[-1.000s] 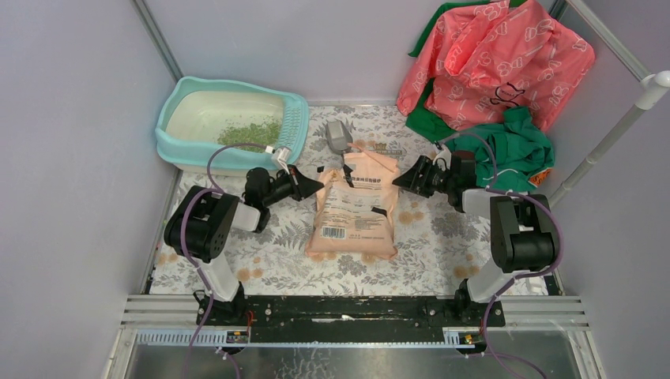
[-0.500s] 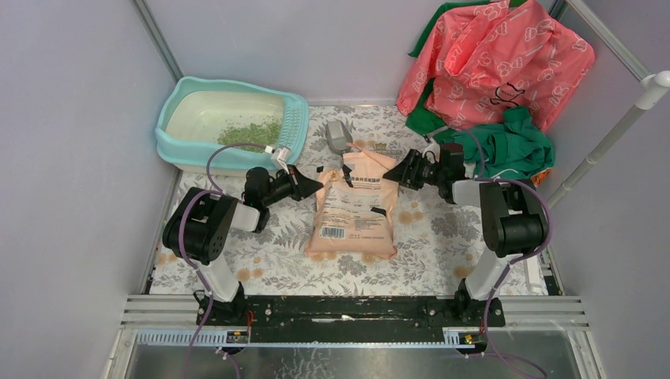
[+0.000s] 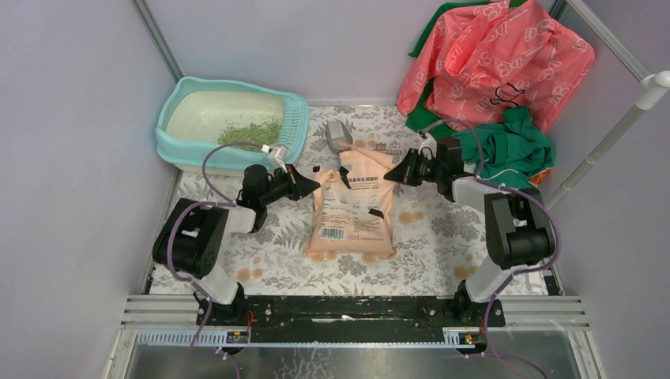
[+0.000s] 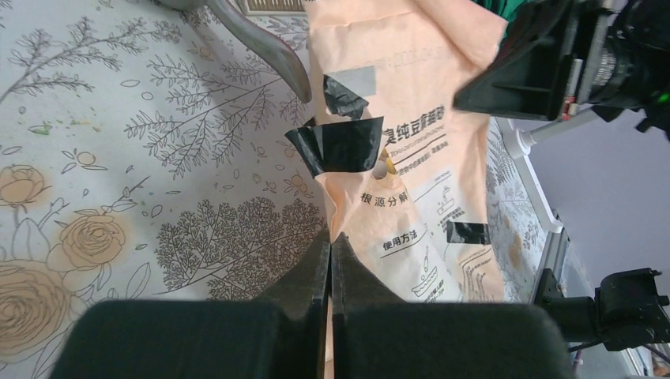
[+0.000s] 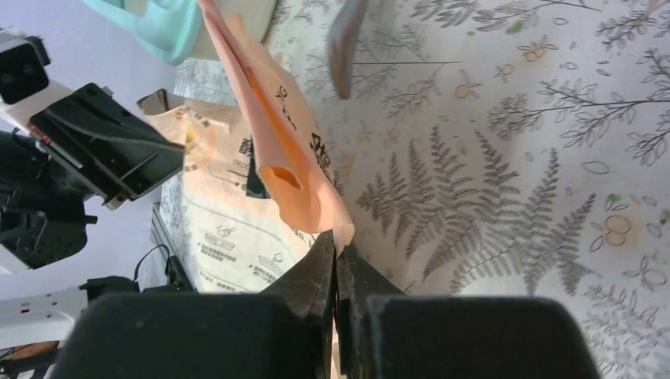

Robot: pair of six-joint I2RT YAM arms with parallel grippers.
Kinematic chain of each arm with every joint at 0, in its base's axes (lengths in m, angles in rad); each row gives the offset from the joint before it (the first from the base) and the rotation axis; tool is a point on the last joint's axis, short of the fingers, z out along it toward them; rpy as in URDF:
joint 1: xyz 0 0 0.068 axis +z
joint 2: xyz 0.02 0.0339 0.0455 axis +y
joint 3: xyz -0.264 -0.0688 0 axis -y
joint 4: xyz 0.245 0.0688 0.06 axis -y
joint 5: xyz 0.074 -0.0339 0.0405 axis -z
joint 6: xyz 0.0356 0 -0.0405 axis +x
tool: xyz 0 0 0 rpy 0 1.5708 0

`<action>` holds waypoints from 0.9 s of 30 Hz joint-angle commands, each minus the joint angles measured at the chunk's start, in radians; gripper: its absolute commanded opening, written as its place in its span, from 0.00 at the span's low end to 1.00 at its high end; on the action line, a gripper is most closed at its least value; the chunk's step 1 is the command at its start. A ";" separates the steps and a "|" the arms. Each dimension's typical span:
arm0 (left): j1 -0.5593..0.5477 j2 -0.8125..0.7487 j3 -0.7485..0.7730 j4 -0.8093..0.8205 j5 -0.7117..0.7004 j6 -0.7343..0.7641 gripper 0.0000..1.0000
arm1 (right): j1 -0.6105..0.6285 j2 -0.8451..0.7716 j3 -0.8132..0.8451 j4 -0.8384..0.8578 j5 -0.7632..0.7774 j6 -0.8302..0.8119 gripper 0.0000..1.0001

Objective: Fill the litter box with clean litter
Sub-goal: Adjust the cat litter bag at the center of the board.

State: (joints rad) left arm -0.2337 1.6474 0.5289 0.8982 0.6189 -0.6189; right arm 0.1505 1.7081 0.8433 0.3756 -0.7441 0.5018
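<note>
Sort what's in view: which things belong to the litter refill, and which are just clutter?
Job:
- litter box
- clean litter, a patch already in the pan
- litter bag
- left gripper and right gripper, each shut on the bag's edge

Lying about:
- grey scoop
- pink printed cloth
- green cloth

I see a turquoise box [image 3: 170, 146] with cream pan [image 3: 197, 114], green litter [image 3: 251, 133], a peach bag [image 3: 351, 213] patched with black tape [image 4: 340, 146], and a bench [image 3: 276, 253] in grey fern-and-rose print.
</note>
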 commanded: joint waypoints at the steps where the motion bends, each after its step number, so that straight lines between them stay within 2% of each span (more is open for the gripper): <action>1: 0.017 -0.131 0.036 -0.129 -0.079 0.065 0.02 | 0.005 -0.173 0.011 -0.070 0.003 -0.054 0.03; 13: 0.017 -0.502 0.003 -0.373 -0.117 0.118 0.03 | 0.004 -0.435 0.016 -0.128 -0.070 -0.067 0.00; 21: 0.017 -0.687 -0.081 -0.425 -0.186 0.106 0.03 | 0.004 -0.597 -0.070 -0.114 -0.074 -0.082 0.00; 27: 0.017 -0.792 -0.127 -0.453 -0.238 0.079 0.05 | 0.004 -0.723 -0.081 -0.171 -0.074 -0.082 0.00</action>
State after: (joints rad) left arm -0.2363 0.9192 0.4183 0.4343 0.5064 -0.5323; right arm 0.1768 1.0832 0.7364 0.1692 -0.8318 0.4339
